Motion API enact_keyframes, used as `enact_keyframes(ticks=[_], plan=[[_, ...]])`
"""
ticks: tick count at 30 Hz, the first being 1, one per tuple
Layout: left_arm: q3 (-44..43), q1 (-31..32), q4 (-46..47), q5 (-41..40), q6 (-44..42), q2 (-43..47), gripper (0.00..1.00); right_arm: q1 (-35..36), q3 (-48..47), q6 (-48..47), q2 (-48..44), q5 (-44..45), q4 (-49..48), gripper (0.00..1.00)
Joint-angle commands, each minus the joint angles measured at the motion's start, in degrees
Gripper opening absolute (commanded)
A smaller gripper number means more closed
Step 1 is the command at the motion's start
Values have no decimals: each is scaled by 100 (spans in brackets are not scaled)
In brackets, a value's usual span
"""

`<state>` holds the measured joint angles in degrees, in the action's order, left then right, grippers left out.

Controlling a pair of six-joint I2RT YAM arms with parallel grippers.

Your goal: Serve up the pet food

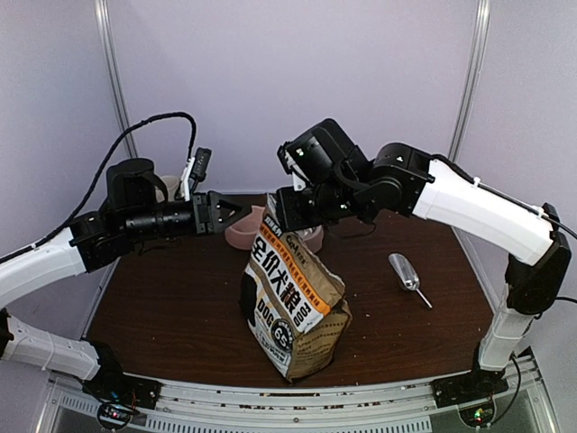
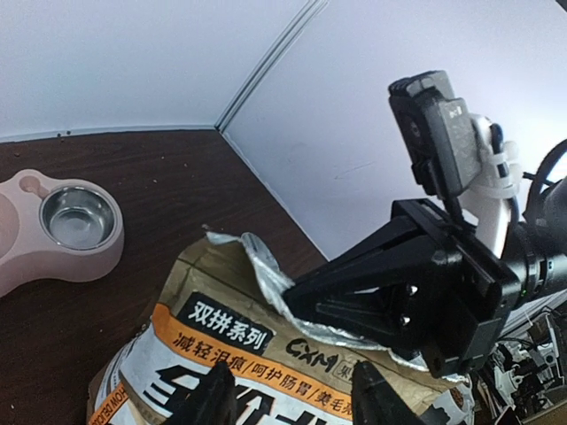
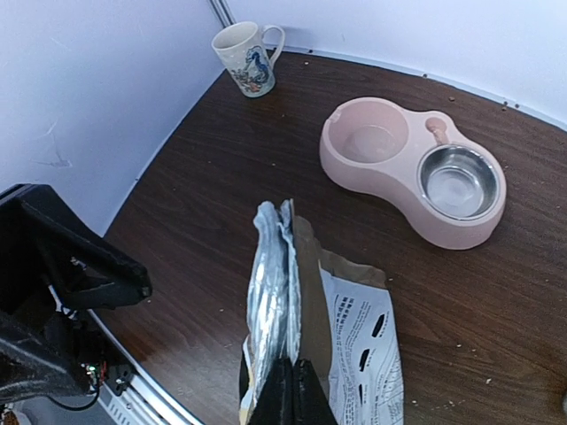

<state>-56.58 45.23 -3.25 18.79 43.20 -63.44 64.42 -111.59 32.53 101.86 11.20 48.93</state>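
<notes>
Pet food does not show anywhere in these views; I judge that it sits inside the paper bag (image 1: 297, 302) standing upright on the tabletop (image 1: 180, 307), directly below the right tool (image 1: 278, 209). As loose dry pellets it should be light piece by piece, pour freely, and scatter or bounce if let fall from high up. It cannot be gripped directly, so the sensible holds are the bag itself or the metal scoop (image 1: 407, 271) lying well off on the right tool's outer side. The bag looks soft and crumpled, with a foil lining, and is likely to fold or tip rather than stay stiff when pulled. Its torn upper lip is the natural place to take it. The right tool is closed tight, its fingertips (image 3: 283, 394) pinching that foil lip (image 3: 270, 266) at the bag's mouth. The left tool (image 2: 292, 403) stands partly open with nothing between its fingers. It is just beside the bag's top, on the side opposite the right tool, and touches nothing that I can make out. Beyond both tools, past the bag, sits the pink double bowl (image 3: 381, 190) with no pellets showing in either well, and a mug (image 3: 246, 57) stands farther off near the wall.
</notes>
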Motion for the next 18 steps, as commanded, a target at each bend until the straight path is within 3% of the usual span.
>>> enact_keyframes(ticks=[1, 7, 18], plan=[[-45, 84, 567, 255, 124, -153, 52, -39, 311, 286, -279, -785, -837, 0], [-154, 186, 544, 264, 110, -301, 54, -53, 634, 521, -407, -1255, -1419, 0], [62, 220, 578, 231, 190, -244, 48, -45, 735, 614, -491, -1171, -1553, 0]])
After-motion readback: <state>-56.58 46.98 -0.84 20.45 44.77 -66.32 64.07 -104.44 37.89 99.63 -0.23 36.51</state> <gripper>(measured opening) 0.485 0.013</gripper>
